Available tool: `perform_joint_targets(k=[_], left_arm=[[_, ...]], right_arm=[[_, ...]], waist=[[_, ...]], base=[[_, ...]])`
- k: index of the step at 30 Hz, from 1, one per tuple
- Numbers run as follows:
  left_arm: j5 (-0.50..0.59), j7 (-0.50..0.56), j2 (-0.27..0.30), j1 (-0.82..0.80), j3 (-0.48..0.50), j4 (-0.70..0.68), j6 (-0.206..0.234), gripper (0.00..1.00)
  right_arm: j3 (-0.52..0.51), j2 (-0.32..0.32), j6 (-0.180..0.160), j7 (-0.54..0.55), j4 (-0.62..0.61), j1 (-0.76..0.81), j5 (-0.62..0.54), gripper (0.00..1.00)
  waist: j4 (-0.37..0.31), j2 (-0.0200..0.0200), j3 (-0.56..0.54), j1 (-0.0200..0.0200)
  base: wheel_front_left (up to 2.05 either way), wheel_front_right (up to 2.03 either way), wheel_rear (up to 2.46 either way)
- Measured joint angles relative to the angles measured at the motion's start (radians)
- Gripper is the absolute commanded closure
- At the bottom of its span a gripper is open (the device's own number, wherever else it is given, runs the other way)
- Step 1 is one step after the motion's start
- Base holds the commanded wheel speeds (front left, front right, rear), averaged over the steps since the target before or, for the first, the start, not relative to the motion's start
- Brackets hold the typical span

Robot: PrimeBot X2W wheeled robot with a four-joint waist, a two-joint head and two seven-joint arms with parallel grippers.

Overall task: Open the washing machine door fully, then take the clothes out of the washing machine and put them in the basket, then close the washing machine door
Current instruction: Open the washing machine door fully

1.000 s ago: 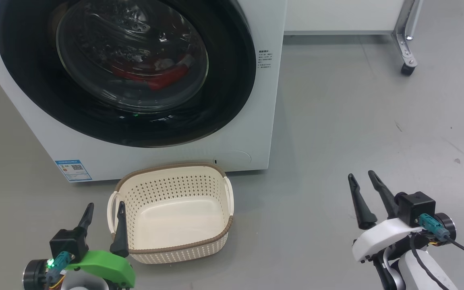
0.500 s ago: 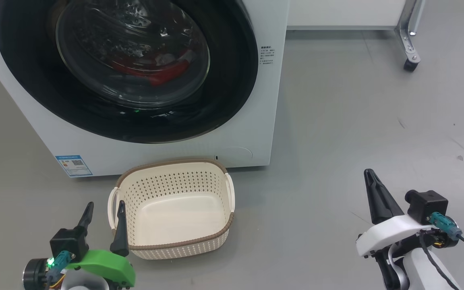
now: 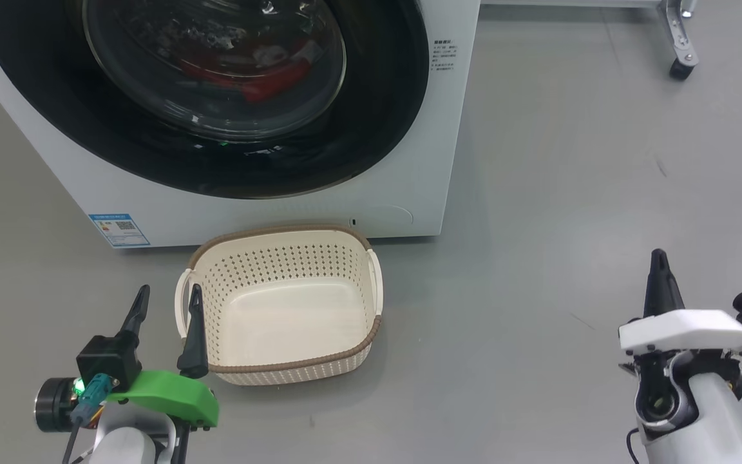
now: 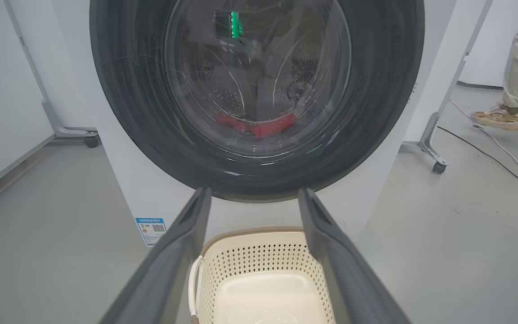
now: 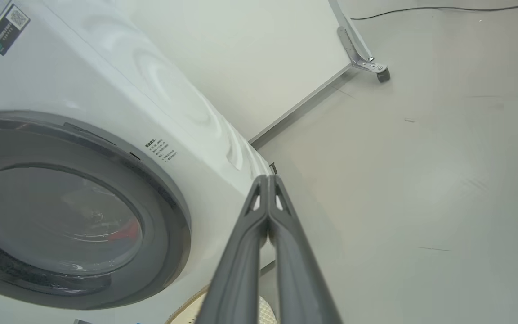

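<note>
Nearest, at the lower left of the head view, the green-backed left claw (image 3: 169, 289) has its two long dark fingers spread wide and holds nothing. It hangs over the near left corner of the small cream plastic basket (image 3: 294, 377), a perforated rectangle with a brown woven-look rim and white side handles. At the lower right, well apart, the white-backed right claw (image 3: 659, 259) is pressed shut, tip to tip, on nothing, and points toward the machine's right front corner.

The basket is empty. It sits on the grey floor (image 3: 538, 258) just in front of the big white front-loading washing machine (image 3: 268, 216), beside its small blue sticker (image 3: 120, 230).

The step in hand looks like the first one, opening the door. The large round door (image 3: 377, 148), a wide glossy black rim round a bulging clear glass bowl, lies flat against the machine's front. To do it well, I would work a claw in at the rim on the side away from the hinge. I cannot tell which side that is. Then pull outward along the door's arc, not straight back, and swing it past the basket until it stops.

Behind the glass, the bright red soft clothes (image 3: 261, 80) lie low in the drum.
</note>
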Motion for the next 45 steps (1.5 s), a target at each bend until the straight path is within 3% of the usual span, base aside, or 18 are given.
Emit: perform_joint_targets(k=[10,21,32,45], left_arm=[[0.017,0.0,-0.006,-0.059,0.0,-0.052,-0.008,0.0],[0.034,-0.003,-0.01,-0.125,-0.003,-0.096,-0.013,0.0],[0.059,-0.003,-0.023,-0.219,-0.006,-0.137,-0.026,0.0],[0.06,-0.003,-0.033,-0.268,-0.026,-0.136,-0.039,0.0]], right_arm=[[-0.047,-0.001,0.008,0.192,0.013,-0.191,0.43,1.0],[-0.074,-0.009,0.008,0.314,0.008,-0.41,0.518,1.0],[-0.074,-0.064,0.007,0.462,0.034,-0.676,0.584,1.0],[0.005,-0.094,-0.024,0.602,0.086,-0.901,0.592,1.0]], waist=[[0.018,0.0,0.093,0.0],[0.036,0.0,0.209,0.0001],[0.066,0.0,0.358,0.0002],[0.118,0.0,0.466,0.0002]], base=[[0.0,0.0,0.0],[0.0,0.0,0.0],[0.0,0.0,0.0],[0.0,0.0,0.0]])
